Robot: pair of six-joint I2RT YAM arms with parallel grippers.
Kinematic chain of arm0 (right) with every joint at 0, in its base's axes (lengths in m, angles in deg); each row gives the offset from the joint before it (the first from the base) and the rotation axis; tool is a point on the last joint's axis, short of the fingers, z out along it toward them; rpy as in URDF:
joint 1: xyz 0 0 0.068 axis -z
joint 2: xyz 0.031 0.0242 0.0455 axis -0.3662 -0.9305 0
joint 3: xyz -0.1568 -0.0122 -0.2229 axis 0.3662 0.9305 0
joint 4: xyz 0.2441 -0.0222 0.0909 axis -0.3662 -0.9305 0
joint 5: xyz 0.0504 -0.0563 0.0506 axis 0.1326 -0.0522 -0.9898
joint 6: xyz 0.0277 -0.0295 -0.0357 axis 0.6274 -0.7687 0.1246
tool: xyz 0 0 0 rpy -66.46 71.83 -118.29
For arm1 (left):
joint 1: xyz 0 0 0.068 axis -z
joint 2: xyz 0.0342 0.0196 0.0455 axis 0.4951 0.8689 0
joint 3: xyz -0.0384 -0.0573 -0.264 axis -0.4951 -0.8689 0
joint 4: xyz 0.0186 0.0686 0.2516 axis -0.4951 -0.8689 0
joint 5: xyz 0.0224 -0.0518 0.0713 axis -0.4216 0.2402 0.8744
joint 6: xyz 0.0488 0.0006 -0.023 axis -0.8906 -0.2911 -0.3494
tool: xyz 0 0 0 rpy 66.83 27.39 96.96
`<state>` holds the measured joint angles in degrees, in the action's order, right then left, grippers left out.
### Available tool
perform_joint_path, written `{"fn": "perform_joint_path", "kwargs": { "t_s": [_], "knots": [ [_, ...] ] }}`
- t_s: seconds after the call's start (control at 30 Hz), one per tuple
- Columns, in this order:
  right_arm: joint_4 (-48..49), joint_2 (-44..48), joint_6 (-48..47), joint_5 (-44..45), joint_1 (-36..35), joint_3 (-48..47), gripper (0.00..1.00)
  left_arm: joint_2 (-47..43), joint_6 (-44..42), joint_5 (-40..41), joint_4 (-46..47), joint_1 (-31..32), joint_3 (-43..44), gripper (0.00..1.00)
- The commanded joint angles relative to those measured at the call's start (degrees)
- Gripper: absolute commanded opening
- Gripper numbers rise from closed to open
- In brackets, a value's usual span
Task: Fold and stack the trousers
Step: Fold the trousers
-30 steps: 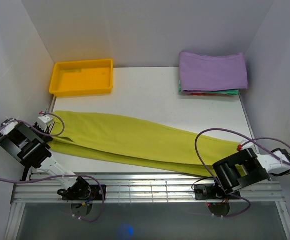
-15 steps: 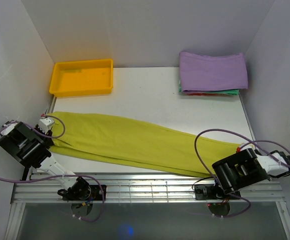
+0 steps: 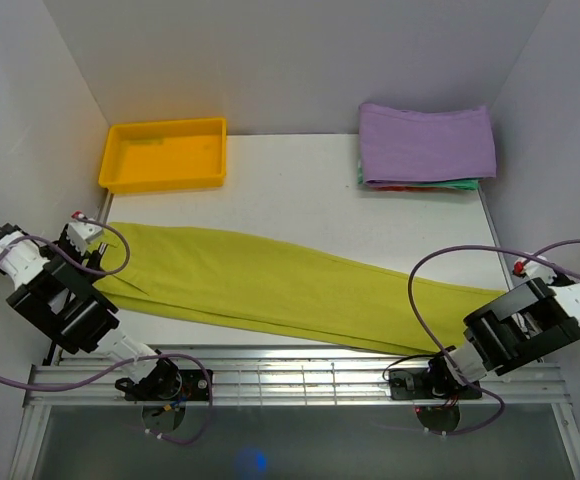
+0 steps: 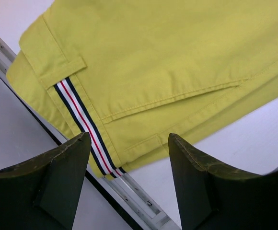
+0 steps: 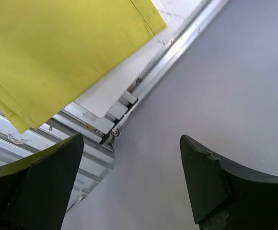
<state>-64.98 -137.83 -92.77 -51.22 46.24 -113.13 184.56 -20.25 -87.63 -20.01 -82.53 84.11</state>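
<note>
My left gripper (image 4: 128, 140) hangs with its dark fingers spread wide and nothing between them, above the waist of the long yellow-green cloth trousers (image 3: 270, 285), just by the white, dark and red striped trim (image 4: 84, 127). My right gripper (image 5: 132, 141) is likewise spread and empty, off the hem end by the table's near right corner. The trousers lie flat, slantwise across the white tabletop (image 3: 300, 180), between plain white walls (image 3: 290, 50). At the back sit a yellow plastic tray (image 3: 163, 155) and a folded purple cloth (image 3: 427, 140); beneath the cloth only green and red edges show. From above, my right arm (image 3: 515, 330) hides part of the hem.
</note>
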Motion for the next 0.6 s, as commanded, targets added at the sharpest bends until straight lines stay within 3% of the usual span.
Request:
{"fn": "perform_joint_path", "kwargs": {
  "t_s": [0.0,0.13,0.3,0.43,0.57],
  "knots": [
    [-3.26,-0.55,0.86,1.69,-5.74,1.27,0.85,-2.32,6.35,-4.03,2.25,3.19,-1.03,0.77],
    [1.66,-0.89,18.35,1.79,-12.69,5.05,0.67,-4.07,16.28,-1.13,8.67,9.25,-6.56,0.78],
    [7.28,-0.99,32.46,4.05,-22.61,8.48,0.47,-4.26,32.51,3.09,18.77,16.54,-11.32,0.73],
    [16.59,-2.56,39.06,10.21,-29.66,14.37,0.43,1.36,43.16,9.06,22.13,19.81,-10.62,0.68],
    [24.07,-12.02,44.77,15.40,-33.79,13.95,0.40,7.78,51.97,14.60,25.38,21.13,-9.22,0.65]
  ]
}}
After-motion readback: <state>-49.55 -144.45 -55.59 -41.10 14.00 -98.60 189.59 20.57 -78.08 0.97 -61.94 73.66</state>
